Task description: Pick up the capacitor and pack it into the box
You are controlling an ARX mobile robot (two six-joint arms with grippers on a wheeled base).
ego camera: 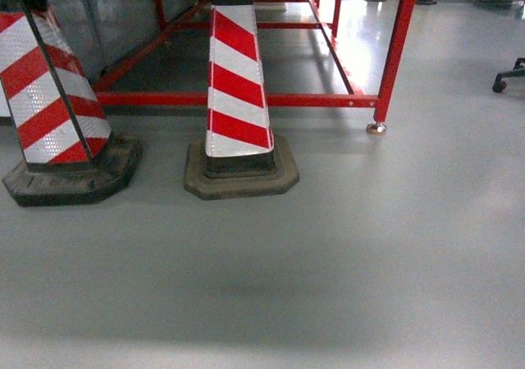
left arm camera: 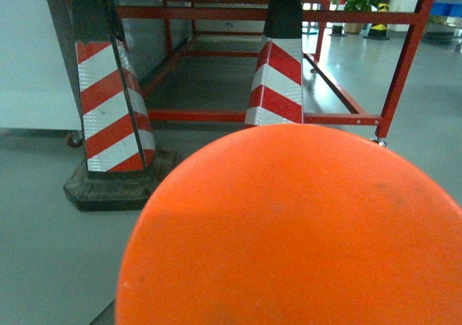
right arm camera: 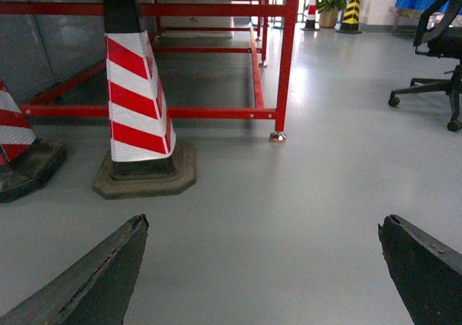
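Observation:
The box is out of view in all three views. A big smooth orange rounded thing [left arm camera: 296, 231] fills the lower part of the left wrist view, right in front of the camera. I cannot tell whether it is the capacitor. It hides my left gripper's fingers, apart from a dark sliver at the bottom left edge. My right gripper [right arm camera: 261, 224] is open, its two dark fingertips [right arm camera: 130, 245] wide apart over bare grey floor with nothing between them. Neither gripper shows in the head view.
Two red-and-white striped cones [ego camera: 238, 82] [ego camera: 49, 98] on black bases stand on the grey floor close ahead. Behind them is a red metal frame [ego camera: 394, 49] with a foot at its right corner. An office chair [right arm camera: 440, 43] stands to the far right.

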